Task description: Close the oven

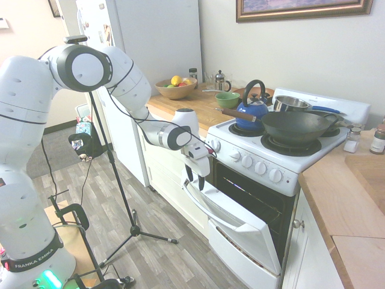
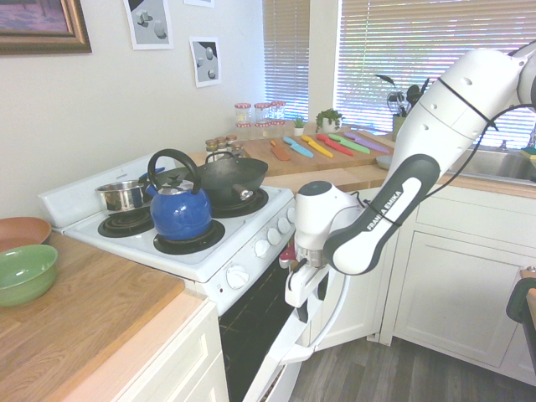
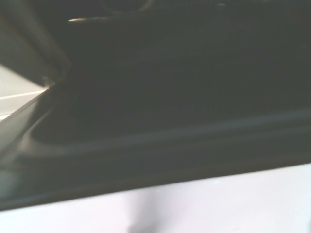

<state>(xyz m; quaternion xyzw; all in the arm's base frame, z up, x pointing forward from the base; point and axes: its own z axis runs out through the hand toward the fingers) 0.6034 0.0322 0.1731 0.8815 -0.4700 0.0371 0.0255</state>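
The white oven (image 1: 272,158) stands under the stovetop, and its hinged door (image 1: 243,232) hangs half open, leaning outward at a slant. Behind the door the dark cavity (image 1: 258,198) shows. The long white bar handle (image 1: 212,208) runs along the door's top edge. My gripper (image 1: 195,178) points down at the left end of that top edge, right at the handle, open with nothing held. From the other side, the gripper (image 2: 306,295) sits just above the tilted door (image 2: 280,353). The wrist view is filled by the dark cavity (image 3: 184,87) and a white door edge (image 3: 218,204).
A blue kettle (image 1: 252,110), a black wok (image 1: 298,125) and a small pot (image 1: 290,103) sit on the burners. White knobs (image 1: 260,167) line the front panel. Wooden counters flank the range, with white cabinets (image 2: 456,276) beside it. A tall fridge (image 1: 150,42) stands further along.
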